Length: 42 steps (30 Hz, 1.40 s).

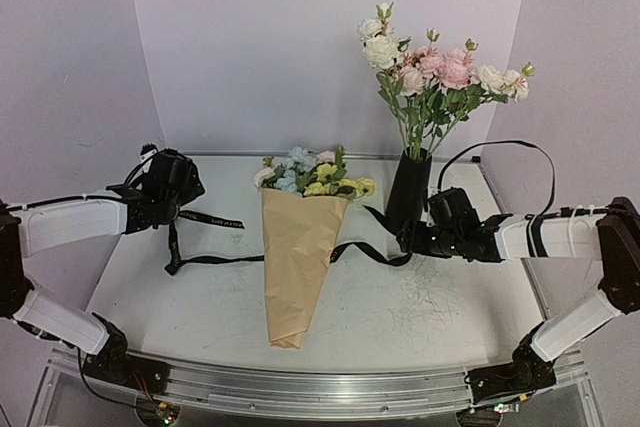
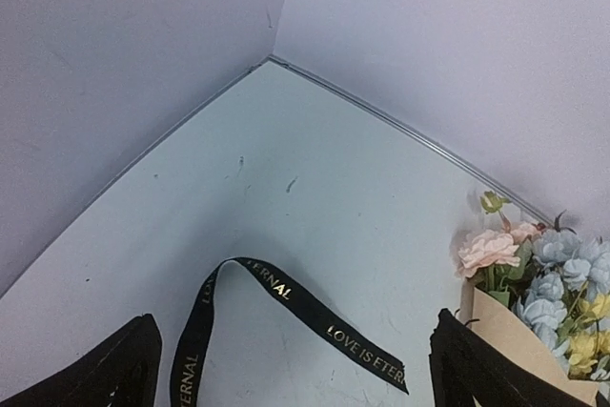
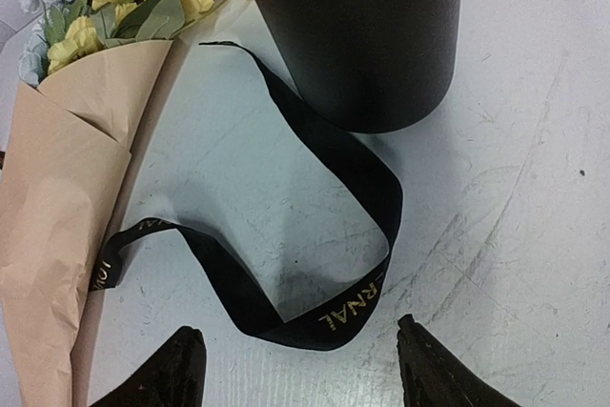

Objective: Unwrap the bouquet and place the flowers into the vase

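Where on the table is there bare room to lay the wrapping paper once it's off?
Near right: bare table between the bouquet and the right arm. Near left, below the ribbon, is free too. Crowded between bouquet top and vase: ribbon loop and right gripper.

A tall bunch of cream-white and pink roses [image 1: 440, 72], with buds and green leaves, stands upright near the far right corner of the white bench [image 1: 150, 287]. Fine scratches [image 1: 432, 302] mark its near right part. Pale lilac walls [image 1: 300, 37] close in three sides, and an aluminium rail [image 1: 300, 384] runs along the near edge.
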Each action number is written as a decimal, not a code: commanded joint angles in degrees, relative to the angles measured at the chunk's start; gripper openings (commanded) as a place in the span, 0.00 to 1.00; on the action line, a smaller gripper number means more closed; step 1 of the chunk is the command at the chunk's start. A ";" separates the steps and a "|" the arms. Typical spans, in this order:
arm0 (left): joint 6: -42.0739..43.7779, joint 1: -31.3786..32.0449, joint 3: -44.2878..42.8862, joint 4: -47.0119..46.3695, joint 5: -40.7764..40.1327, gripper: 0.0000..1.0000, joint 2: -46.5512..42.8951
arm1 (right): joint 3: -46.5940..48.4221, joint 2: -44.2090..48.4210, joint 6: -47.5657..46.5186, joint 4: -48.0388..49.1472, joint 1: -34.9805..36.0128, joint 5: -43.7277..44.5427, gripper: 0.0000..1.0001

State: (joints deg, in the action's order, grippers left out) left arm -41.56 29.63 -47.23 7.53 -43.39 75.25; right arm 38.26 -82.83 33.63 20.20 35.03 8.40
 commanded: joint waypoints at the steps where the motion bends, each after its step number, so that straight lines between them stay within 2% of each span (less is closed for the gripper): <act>1: 9.03 0.17 -6.75 -0.63 9.45 1.00 4.21 | 2.89 -0.87 -0.95 0.98 -0.01 -3.15 0.69; 4: 15.12 0.17 -9.26 -2.57 24.39 1.00 7.45 | 5.35 -2.24 -2.25 0.06 1.02 -4.82 0.64; 7: 18.35 0.19 -9.12 -6.82 39.52 1.00 10.30 | 10.41 -5.42 -3.67 -4.99 6.00 0.39 0.63; 10: 17.91 0.26 -8.89 -9.55 46.13 0.96 12.97 | 12.28 -8.15 -3.73 -3.39 9.35 -2.33 0.64; 14: 17.01 0.27 -9.03 -10.71 50.72 0.84 16.34 | 10.40 -13.03 1.29 7.91 10.33 -15.21 0.63; 18: 16.71 0.53 -7.47 -14.04 58.53 0.78 17.77 | 11.68 -18.83 5.63 14.75 11.53 -21.56 0.59; 23: 16.74 1.58 -6.82 -15.01 62.31 0.76 19.98 | 14.95 -24.47 8.96 16.68 12.24 -24.58 0.51; 37: 16.88 3.88 -6.82 -16.08 64.45 0.71 26.26 | 17.82 -28.81 11.85 17.47 12.31 -20.03 0.36; 42: 17.12 4.12 -6.99 -16.06 64.40 0.67 27.32 | 19.06 -30.04 12.65 17.28 12.30 -18.81 0.27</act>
State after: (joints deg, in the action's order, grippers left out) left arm -25.34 33.43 -53.08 -6.54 19.86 101.88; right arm 54.72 -111.40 45.19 37.20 47.18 -12.02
